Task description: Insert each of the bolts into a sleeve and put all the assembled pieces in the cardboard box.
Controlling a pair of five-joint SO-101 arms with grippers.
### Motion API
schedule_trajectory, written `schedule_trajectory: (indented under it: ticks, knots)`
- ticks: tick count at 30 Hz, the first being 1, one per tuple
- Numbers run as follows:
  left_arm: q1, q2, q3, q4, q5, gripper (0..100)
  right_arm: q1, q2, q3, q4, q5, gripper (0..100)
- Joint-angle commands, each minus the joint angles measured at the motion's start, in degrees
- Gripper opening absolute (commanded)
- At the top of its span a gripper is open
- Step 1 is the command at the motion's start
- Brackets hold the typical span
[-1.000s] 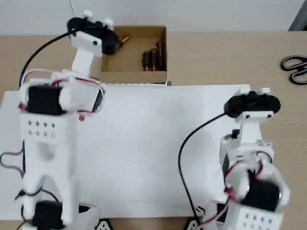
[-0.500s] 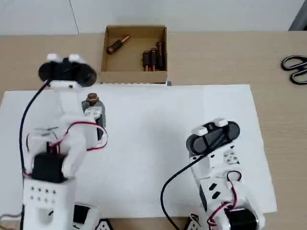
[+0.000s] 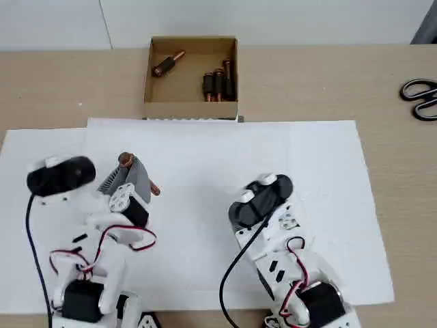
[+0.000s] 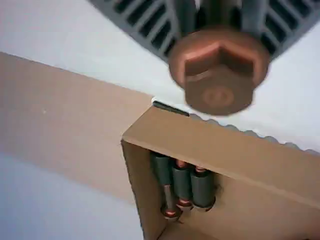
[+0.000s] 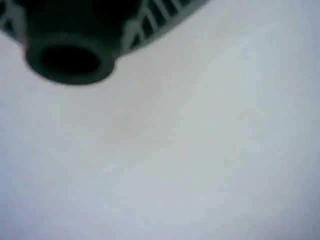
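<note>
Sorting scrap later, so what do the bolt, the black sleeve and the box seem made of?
The bolt looks like copper-coloured metal: dull sheen on its hex head. The sleeve is matte black, plastic or rubber, unclear which. The cardboard box is plain brown cardboard, raw cut edges.

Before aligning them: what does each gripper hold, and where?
Left gripper clamps a bolt by its shank, head sticking out. Right gripper holds a sleeve by its body, open end free.

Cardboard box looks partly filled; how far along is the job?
Four assembled pieces lie in the cardboard box. The left gripper holds a bolt, the right gripper a sleeve. Remaining: join those two and box them.
</note>
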Motion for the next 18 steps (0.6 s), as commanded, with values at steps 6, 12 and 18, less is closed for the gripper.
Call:
schedule_trajectory:
  ticks: [6,12,18]
  knots:
    - [0.53,-8.44,4.35,-2.02,6.68,1,-8.22,-0.66,5.19,-6.81,-0.53,0.3]
    - [5.19,-8.44,4.35,-1.85,8.70,1,-11.65,-0.66,8.53,-10.68,-0.26,0.3]
    - [13.63,-8.44,4.53,-1.85,8.62,1,-12.18,-0.66,9.23,-11.12,-0.18,0.3]
